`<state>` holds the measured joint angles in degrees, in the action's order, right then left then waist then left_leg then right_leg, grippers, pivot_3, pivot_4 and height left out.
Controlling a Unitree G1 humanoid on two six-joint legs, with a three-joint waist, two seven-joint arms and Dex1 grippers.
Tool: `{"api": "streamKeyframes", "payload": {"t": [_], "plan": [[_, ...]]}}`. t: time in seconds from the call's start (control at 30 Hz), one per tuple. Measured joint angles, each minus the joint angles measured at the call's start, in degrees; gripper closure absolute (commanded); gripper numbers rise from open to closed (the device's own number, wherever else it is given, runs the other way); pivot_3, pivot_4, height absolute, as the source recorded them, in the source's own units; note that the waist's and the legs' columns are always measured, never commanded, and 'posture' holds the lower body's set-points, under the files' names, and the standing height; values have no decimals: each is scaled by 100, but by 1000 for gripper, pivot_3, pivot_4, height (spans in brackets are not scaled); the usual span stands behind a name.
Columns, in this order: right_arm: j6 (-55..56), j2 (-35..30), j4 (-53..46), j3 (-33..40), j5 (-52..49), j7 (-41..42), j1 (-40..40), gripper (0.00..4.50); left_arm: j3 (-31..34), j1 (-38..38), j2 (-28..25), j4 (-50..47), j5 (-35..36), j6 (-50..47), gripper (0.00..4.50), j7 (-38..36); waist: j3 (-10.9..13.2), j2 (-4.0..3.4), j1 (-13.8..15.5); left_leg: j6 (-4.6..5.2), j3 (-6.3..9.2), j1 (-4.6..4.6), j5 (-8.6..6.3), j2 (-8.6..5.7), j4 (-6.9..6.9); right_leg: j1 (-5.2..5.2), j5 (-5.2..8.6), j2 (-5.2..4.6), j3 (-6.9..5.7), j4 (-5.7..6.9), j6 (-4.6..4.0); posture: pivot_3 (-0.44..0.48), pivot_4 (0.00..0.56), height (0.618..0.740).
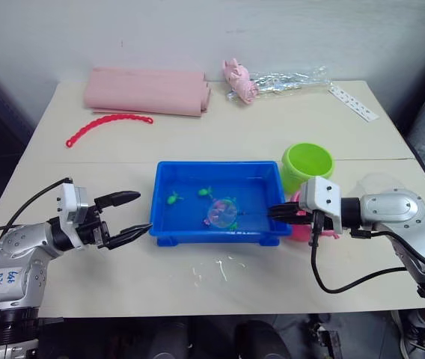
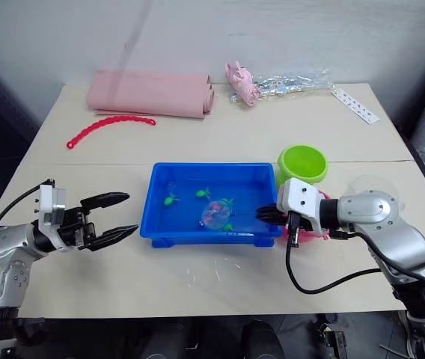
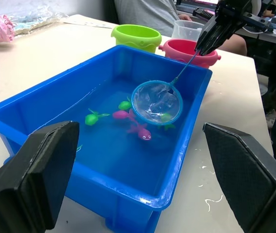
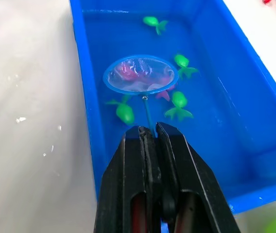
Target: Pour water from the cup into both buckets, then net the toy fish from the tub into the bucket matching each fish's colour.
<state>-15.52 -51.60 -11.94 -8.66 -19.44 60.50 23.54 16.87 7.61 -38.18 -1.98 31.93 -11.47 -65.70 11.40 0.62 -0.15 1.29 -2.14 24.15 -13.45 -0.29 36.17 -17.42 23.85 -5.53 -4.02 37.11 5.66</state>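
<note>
The blue tub holds water with several green toy fish and pink ones. My right gripper is shut on the thin handle of a small round net, which sits low in the tub over a pink fish. The lime green bucket stands just right of the tub. The pink bucket is beside it, partly hidden behind my right gripper. The clear cup stands right of the pink bucket. My left gripper is open just left of the tub, holding nothing.
At the table's far side lie a rolled pink cloth, a red bead chain, a pale pink toy, a clear plastic bag and a white strip. Water drops mark the table in front of the tub. A person sits beyond the table.
</note>
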Motion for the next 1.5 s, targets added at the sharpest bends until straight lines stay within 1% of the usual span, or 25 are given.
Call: {"api": "streamKeyframes", "payload": {"t": [0.3,0.37,0.53,0.73,0.97,1.2,1.5], "plan": [[92,122,440,62,201,4,118,4500,-12,37,37,0,0,8,33,16,0,0,-2,0,-1,0,0,0,-2,-1,0,0,0,0,0,0,150,740],[256,95,677,79,378,16,222,4500,-22,67,117,2,19,8,33,16,0,0,-2,0,-2,0,0,0,-2,-1,0,0,0,-1,0,0,150,740],[623,65,1020,159,683,73,272,4500,-49,122,128,24,21,8,33,13,0,0,-2,0,-3,0,0,0,-2,-1,0,0,0,0,0,0,150,740],[786,121,1170,159,812,120,276,4500,-54,185,128,53,21,8,33,-9,0,0,-5,0,-3,0,0,0,-2,-1,0,0,0,0,0,0,150,740],[947,205,1123,143,993,138,274,4500,-53,180,128,69,21,21,33,-21,0,0,-5,0,-3,0,0,0,-2,-2,0,1,0,0,0,0,150,740],[1225,224,941,-83,1316,223,240,4500,-53,155,135,93,21,46,33,-44,0,0,-6,-1,-3,0,0,0,-3,-2,0,1,1,-1,0,0,150,740],[798,581,643,-221,1306,223,250,4500,-53,113,140,255,21,96,33,-70,0,0,-4,-1,-2,0,0,0,-2,-2,0,1,0,0,0,0,150,740]]}}
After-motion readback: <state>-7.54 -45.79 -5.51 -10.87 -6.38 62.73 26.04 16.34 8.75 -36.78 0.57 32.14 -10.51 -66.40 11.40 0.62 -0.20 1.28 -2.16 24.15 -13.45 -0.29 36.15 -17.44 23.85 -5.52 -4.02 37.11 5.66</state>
